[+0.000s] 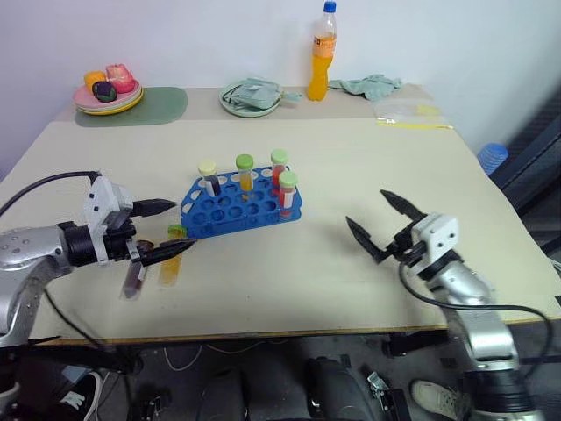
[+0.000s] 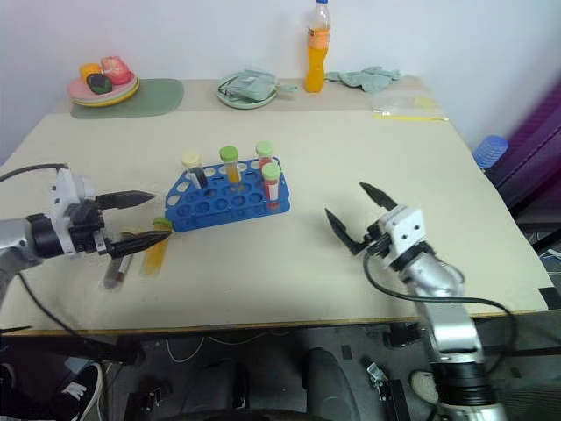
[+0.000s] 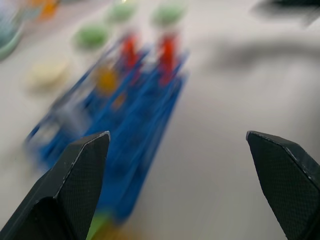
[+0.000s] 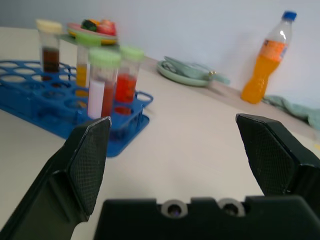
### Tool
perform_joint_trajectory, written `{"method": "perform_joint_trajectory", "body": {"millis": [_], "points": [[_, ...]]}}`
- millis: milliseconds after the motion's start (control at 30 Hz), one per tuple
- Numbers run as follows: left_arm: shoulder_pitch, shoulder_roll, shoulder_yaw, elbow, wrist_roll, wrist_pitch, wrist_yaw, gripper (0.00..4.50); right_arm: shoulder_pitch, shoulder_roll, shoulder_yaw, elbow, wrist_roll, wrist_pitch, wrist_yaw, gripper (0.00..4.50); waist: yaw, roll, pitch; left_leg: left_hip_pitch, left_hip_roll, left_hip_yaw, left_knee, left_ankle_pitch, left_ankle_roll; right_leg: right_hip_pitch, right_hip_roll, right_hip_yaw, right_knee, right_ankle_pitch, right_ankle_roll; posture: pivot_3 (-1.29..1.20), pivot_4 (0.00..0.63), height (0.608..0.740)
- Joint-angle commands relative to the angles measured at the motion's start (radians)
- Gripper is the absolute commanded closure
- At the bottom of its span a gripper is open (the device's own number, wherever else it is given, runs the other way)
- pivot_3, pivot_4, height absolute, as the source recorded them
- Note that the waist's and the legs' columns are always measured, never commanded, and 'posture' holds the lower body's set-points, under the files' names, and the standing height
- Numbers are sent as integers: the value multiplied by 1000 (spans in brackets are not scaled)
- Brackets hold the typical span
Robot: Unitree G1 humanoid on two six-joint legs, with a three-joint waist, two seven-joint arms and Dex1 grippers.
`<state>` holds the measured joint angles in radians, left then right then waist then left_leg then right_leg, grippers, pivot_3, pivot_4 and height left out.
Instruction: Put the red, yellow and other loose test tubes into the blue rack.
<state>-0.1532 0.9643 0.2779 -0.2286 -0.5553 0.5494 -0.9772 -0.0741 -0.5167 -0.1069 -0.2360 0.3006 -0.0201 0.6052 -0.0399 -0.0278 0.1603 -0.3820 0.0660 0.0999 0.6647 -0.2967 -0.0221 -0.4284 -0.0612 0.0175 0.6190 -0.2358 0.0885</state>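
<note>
Yellow tube [image 1: 170, 267] under left end effector [image 1: 166, 230]

At the far edge of the counter [image 1: 351, 263] an orange drink bottle [image 1: 323, 54] with a blue cap stands upright against the white wall. Just beside it, towards the right, lies a crumpled pale green cloth [image 1: 372, 85]. On its other side sits a pale green plate [image 1: 250, 96] with another cloth bundled on it. In the far left corner a stack of plates [image 1: 108, 96] holding colourful toy food rests on a dark green mat [image 1: 149, 107]. A clear plastic bag [image 1: 412, 116] lies flat near the right edge.
</note>
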Motion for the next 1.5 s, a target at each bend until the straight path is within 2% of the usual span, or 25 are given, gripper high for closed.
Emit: {"method": "perform_joint_trajectory", "body": {"millis": [33,133,300,433,567,733,933,1133,1400,1500], "points": [[-66,11,-20,-57,12,181,147,0,-15,-60,-24,-93,84,60,85,77,5,-2,0,0,0,0,0,0,0,0,0,0,0,0,0,0,150,740],[-107,0,-4,-112,-36,420,277,0,-38,-92,-35,-106,112,96,117,77,8,-2,0,0,0,0,0,0,0,1,0,0,-1,0,0,0,150,740],[-145,-19,37,-218,-126,746,394,0,-64,-86,-19,-103,102,110,128,77,11,-2,0,0,0,-1,0,0,0,1,1,0,-1,0,1,0,150,740],[-245,-87,123,-230,-173,1036,453,0,-86,-78,5,-117,100,128,133,77,22,-3,0,0,0,-1,0,0,0,1,1,0,0,0,1,0,150,740],[-256,69,29,-120,-228,1065,404,0,-123,-112,10,-167,214,228,204,77,21,-3,0,0,0,-1,0,0,0,0,1,0,0,0,0,0,150,740],[-344,107,-66,50,-265,1065,388,0,-91,-172,15,-262,298,303,295,77,32,-3,0,1,-1,-2,0,0,0,1,1,0,0,0,0,0,150,740],[-473,79,-188,235,-237,1058,340,0,-118,-154,27,-282,295,342,266,77,29,-4,0,1,-1,-2,0,0,0,1,1,0,0,0,0,0,150,740],[-543,91,-341,271,-187,1023,288,0,-89,-154,30,-275,289,311,299,77,29,-4,0,0,-2,-1,0,0,0,1,0,0,-1,0,0,0,150,740],[-634,21,-420,322,-136,1038,290,0,-84,-130,48,-254,259,276,302,77,30,-4,0,-1,-2,-2,1,0,0,1,1,0,0,0,0,0,150,740],[-653,-14,-411,357,-123,1056,313,0,-73,-123,50,-260,250,271,299,77,30,-4,0,-1,-2,-2,1,0,0,1,1,0,0,0,0,0,150,740]]}}
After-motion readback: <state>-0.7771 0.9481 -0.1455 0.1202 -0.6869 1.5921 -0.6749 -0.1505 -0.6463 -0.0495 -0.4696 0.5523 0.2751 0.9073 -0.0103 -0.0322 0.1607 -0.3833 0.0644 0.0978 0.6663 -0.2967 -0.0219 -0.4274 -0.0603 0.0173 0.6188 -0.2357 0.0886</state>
